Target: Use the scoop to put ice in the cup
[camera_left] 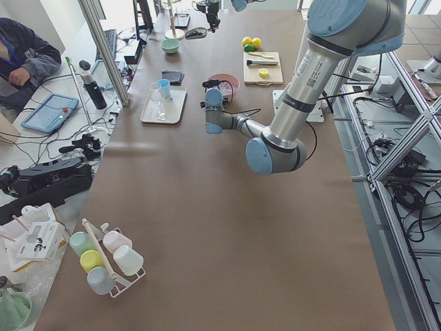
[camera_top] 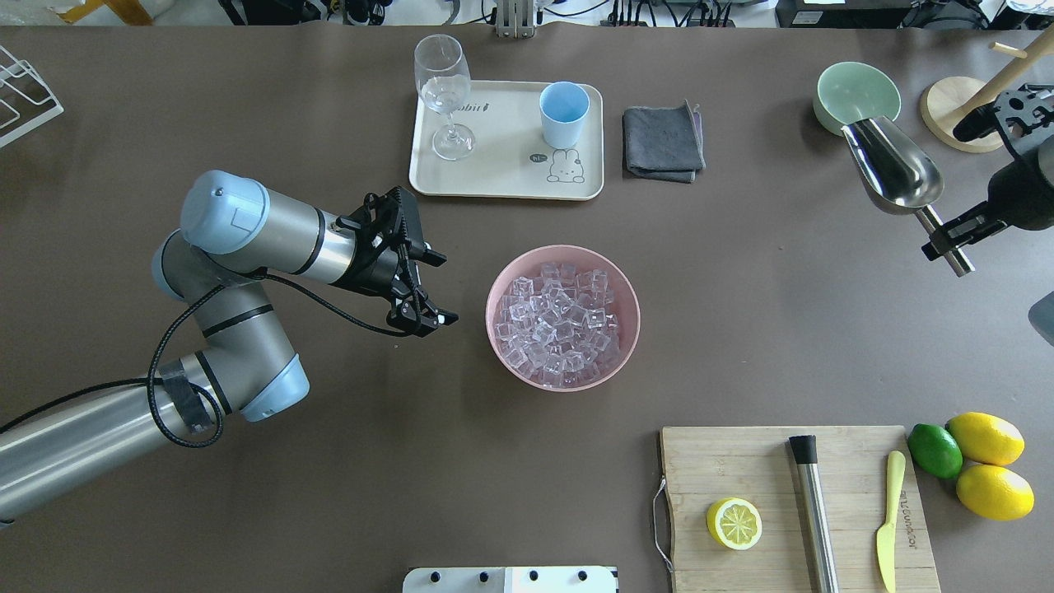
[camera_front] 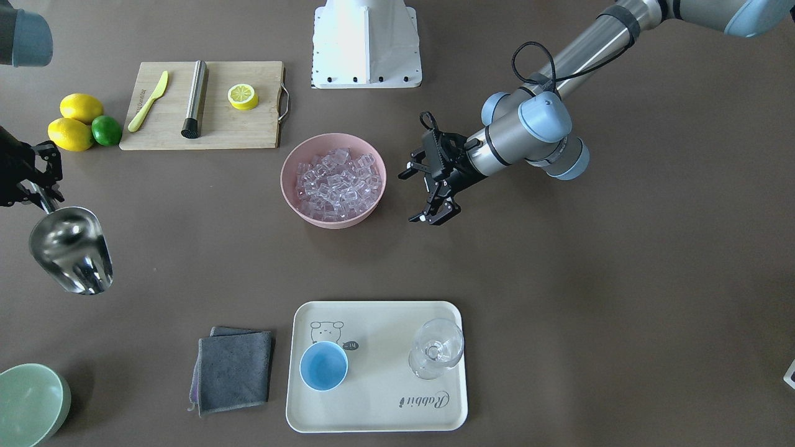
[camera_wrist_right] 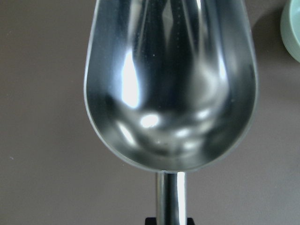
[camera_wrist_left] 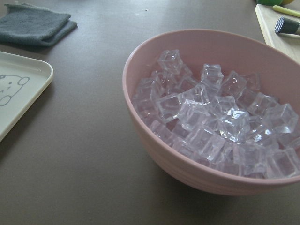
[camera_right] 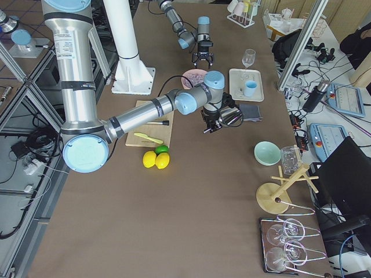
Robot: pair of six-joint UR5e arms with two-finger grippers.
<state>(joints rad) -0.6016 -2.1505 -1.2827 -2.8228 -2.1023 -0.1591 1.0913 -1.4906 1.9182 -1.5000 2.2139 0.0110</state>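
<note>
Brown matte desk [camera_top: 741, 329], lab clutter & cables [camera_top: 634, 12] at its far edge. Shiny steel round-troughed scoop [camera_top: 893, 169], mirror-bright, hung over desk's right end nr pale green bowl [camera_top: 856, 95], handle clenched in right fingers [camera_top: 947, 237]. Left fingers [camera_top: 416, 313] spread, beside pink bowl [camera_top: 515, 272] of clear ice cubes [camera_top: 560, 325].

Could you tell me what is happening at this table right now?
The right claw grips the shiny steel scoop by its handle; the trough is empty and sits near the pale green bowl. The left claw is open beside the pink bowl of clear ice cubes. The small light-blue cup stands empty on the cream tray.
</note>
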